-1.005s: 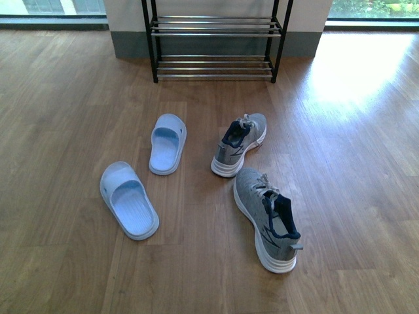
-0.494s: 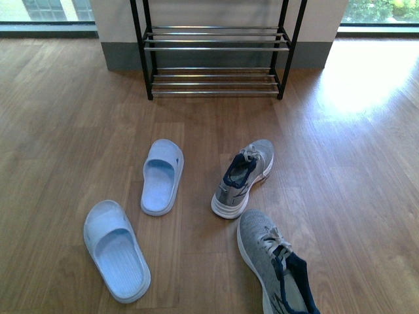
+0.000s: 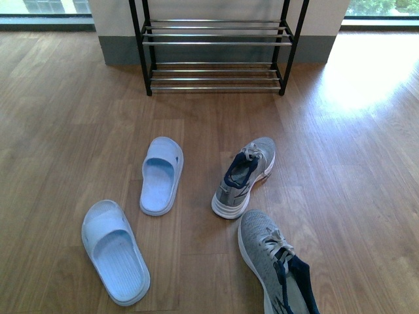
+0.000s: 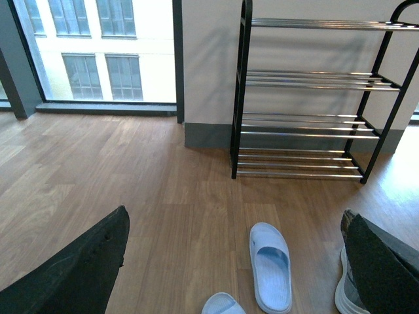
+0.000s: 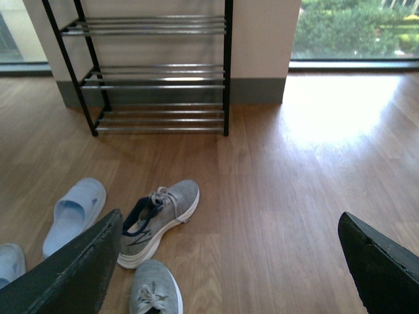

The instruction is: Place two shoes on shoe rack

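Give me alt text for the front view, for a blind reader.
A grey sneaker lies on a wooden floor, its mate nearer the camera and cut off at the frame's bottom edge. A pale blue slide and a second slide lie to their left; beyond stands a black-framed shoe rack.

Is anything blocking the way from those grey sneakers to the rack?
Only bare floor lies between the far sneaker and the shoe rack. That sneaker sits partly ahead of the near sneaker. The far slipper and near slipper lie off left.
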Controlling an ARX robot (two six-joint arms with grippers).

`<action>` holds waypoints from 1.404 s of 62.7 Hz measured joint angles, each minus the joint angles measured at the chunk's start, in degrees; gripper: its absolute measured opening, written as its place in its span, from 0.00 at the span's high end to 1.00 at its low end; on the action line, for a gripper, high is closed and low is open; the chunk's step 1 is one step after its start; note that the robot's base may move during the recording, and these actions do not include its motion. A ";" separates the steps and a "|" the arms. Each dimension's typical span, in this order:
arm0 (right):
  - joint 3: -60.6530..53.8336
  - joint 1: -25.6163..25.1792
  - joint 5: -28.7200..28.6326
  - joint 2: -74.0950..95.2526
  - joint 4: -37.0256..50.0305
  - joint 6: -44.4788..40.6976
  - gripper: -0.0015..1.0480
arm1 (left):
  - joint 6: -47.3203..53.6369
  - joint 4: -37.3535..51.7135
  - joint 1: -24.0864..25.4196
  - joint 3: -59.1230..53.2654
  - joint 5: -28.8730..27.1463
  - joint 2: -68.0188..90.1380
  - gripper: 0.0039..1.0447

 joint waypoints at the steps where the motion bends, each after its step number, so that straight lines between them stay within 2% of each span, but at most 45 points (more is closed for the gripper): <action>1: 0.74 -0.13 -0.04 4.26 2.47 -0.17 0.09 | 0.00 0.00 0.00 0.00 0.00 0.00 0.09; 7: 4.98 0.26 -0.07 26.18 14.27 -1.57 0.09 | 0.00 -0.02 0.00 0.00 0.00 0.00 0.09; 15: 12.00 2.56 -0.04 53.09 23.76 -2.99 0.09 | 0.00 -0.02 0.00 0.00 0.00 0.00 0.09; 26: 22.53 5.55 0.00 83.19 25.97 -4.07 0.09 | 0.00 0.00 0.00 0.00 0.00 0.00 0.09; 36: 29.68 6.40 0.63 102.12 26.12 -5.18 0.09 | 0.00 -0.02 0.00 0.00 0.00 0.00 0.09; 58: 36.26 6.16 0.39 119.82 28.22 -5.84 0.09 | 0.00 -0.02 0.00 0.00 0.00 0.00 0.09; 71: 40.11 5.11 -0.90 124.17 30.23 -6.08 0.09 | 0.00 0.00 0.00 0.00 0.00 0.00 0.09; 86: 44.81 4.13 -3.67 127.73 28.46 -5.90 0.09 | 0.00 -0.02 0.00 0.00 0.00 0.00 0.09; 88: 45.09 4.11 -4.13 127.91 28.39 -5.46 0.12 | 0.00 -0.02 0.00 0.00 0.00 0.00 0.09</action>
